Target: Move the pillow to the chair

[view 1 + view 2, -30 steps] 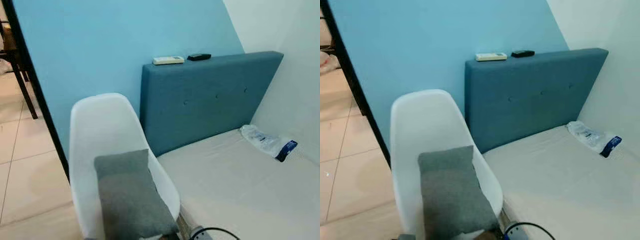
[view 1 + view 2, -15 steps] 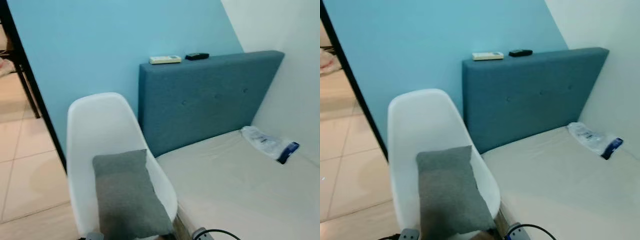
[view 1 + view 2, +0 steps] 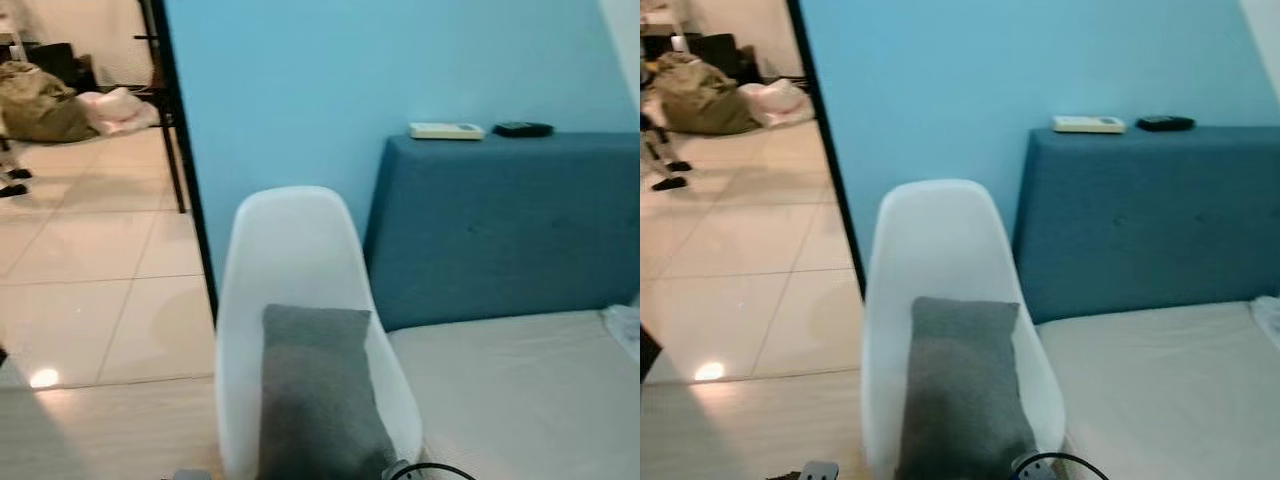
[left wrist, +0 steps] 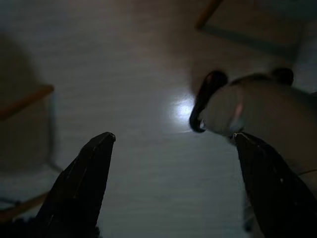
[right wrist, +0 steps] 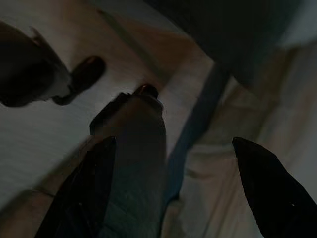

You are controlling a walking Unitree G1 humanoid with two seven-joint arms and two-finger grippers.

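A grey pillow [image 3: 318, 392] stands upright on the seat of a white shell chair [image 3: 290, 250], leaning on its backrest, low in the middle of the eye views. The chair stands beside the bed [image 3: 520, 390]. My left gripper [image 4: 171, 139] hangs over the wooden floor, open, with nothing between its black fingers. My right gripper [image 5: 171, 144] also hangs down, open and empty, with the bed's side and floor dimly behind it.
A blue padded headboard [image 3: 500, 230] carries a white remote [image 3: 446, 130] and a black one [image 3: 523, 128], against a light blue wall. On the left a black door frame [image 3: 180, 150] opens onto a tiled floor [image 3: 90, 290] with bags [image 3: 50, 105] at the far end.
The whole picture has swung to the left: the doorway and tiled room have come into sight and the bed has slid right. The pillow stays on the chair.
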